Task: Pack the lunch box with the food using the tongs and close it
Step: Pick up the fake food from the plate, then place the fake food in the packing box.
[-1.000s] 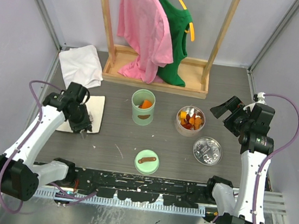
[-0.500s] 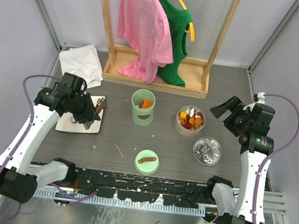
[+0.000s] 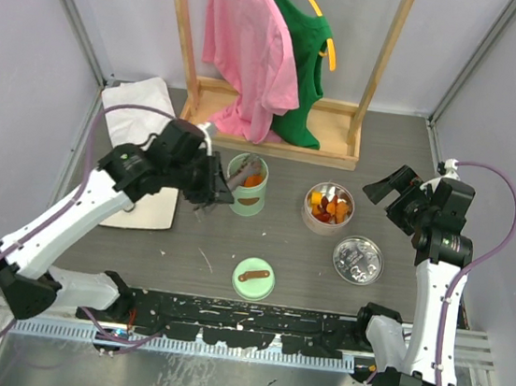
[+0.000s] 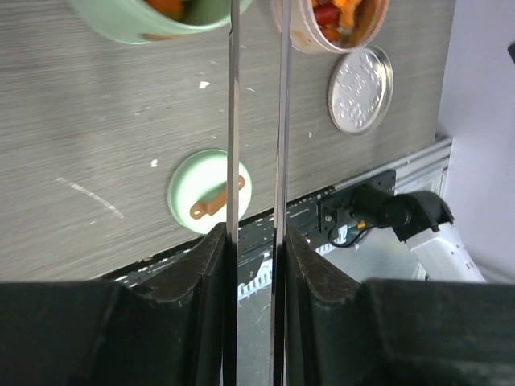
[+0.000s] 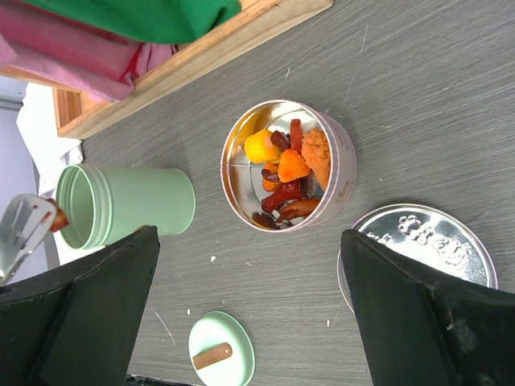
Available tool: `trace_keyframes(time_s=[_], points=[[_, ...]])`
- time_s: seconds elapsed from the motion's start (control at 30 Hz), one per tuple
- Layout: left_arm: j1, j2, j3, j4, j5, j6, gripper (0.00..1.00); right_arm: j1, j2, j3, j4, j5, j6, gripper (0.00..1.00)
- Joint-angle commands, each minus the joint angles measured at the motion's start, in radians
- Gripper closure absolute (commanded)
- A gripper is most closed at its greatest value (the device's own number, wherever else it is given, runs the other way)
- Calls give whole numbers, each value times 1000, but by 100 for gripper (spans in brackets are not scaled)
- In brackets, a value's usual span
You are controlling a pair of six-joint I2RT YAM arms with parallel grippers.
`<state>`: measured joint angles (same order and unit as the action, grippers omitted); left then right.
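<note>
Lunch box (image 3: pixel 245 194): mint-green cylinder, stands upright and open mid-worktop, holds orange pieces. Lid (image 3: pixel 253 278): lies flat toward the near edge. Food (image 3: pixel 329 205): orange, red and brown bits, heaped in a round tin (image 3: pixel 309 220) right of the box. Tongs (image 3: pixel 245 171): slim metal, hang tilted over the box's mouth.

Lunch box (image 3: pixel 246 201): left arm (image 3: pixel 71 219) closes its 9 o'clock side, tongs (image 3: pixel 245 170) hang over the rim, wooden rack (image 3: pixel 264 143) walls off 12. Bare table (image 3: pixel 297 254) open at its 5 to 6, between green lid (image 3: pixel 253 278), food tin (image 3: pixel 311 224) and silver lid (image 3: pixel 358 260). Tin's 3 o'clock side open up to right gripper (image 3: pixel 383 185).
</note>
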<state>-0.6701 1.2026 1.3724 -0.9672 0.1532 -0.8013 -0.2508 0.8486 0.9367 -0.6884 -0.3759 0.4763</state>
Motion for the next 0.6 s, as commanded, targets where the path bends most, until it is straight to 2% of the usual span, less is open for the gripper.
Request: trace_keyframes(time_s=[0.0, 0.23, 0.57], points=[[-141, 121, 94, 151, -39, -6, 79, -3, -16, 20, 33, 10, -4, 0], [-279, 344, 226, 199, -60, 46, 79, -3, -16, 30, 23, 25, -18, 0], [-328, 616, 460, 174, -78, 132, 78, -4, -18, 32, 19, 35, -27, 0]])
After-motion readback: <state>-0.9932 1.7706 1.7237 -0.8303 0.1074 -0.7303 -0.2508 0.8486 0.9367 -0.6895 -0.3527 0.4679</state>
